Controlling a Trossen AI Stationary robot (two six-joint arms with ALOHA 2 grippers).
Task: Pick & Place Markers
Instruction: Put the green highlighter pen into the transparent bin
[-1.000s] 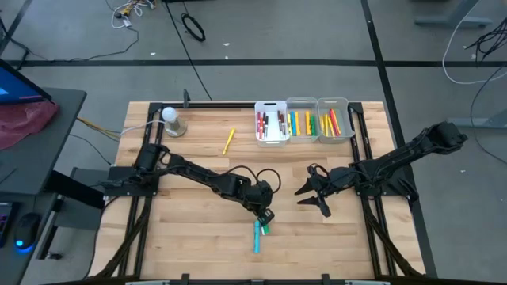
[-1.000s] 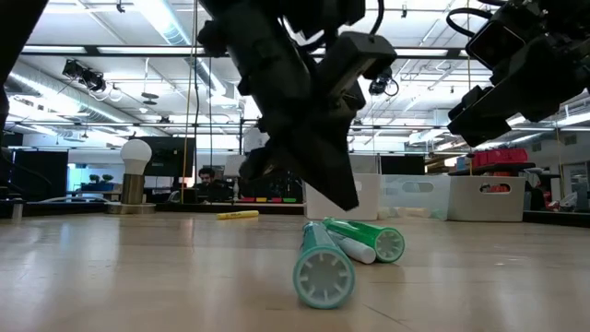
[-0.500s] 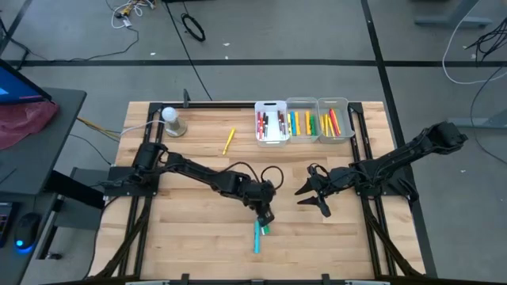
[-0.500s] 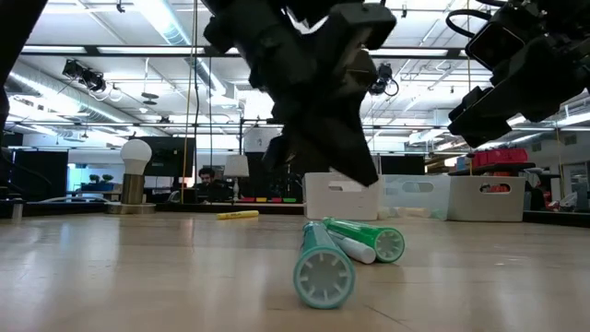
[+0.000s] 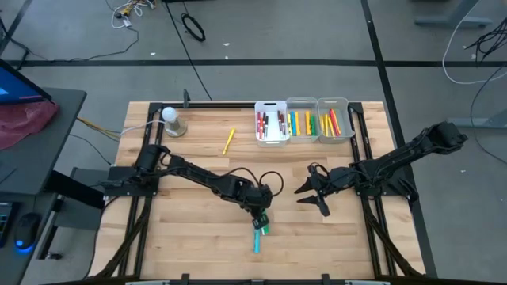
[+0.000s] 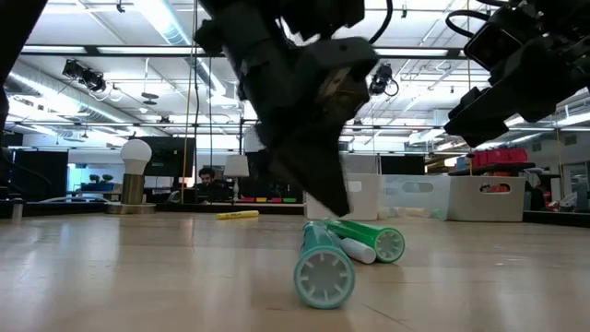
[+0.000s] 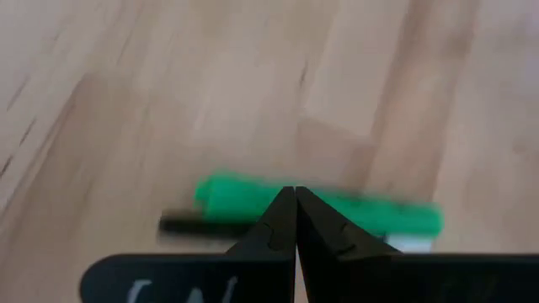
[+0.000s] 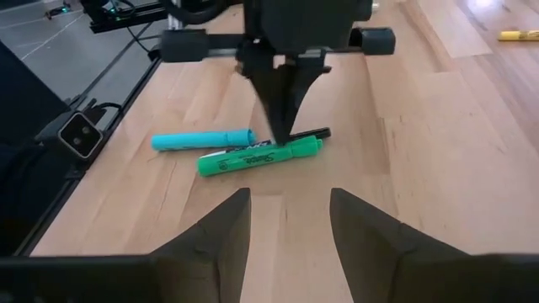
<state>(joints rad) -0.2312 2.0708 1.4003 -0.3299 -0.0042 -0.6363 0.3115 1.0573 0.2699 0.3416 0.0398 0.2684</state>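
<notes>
Lower now, left gripper (image 8: 285,126) above "Sharpie"-marked green marker (image 8: 259,156).

You're looking at two matte black arms built from slim jointed links, each with a thin black cable looping loose beside the wrist. The left gripper (image 8: 285,126) ends in two flat, wedge-shaped black fingers that taper to a sharp point, hung from a boxy black housing with stubby cylinders sticking out each side. The right gripper (image 8: 286,223) has the same wedge-shaped dark fingers (image 8: 226,220).
</notes>
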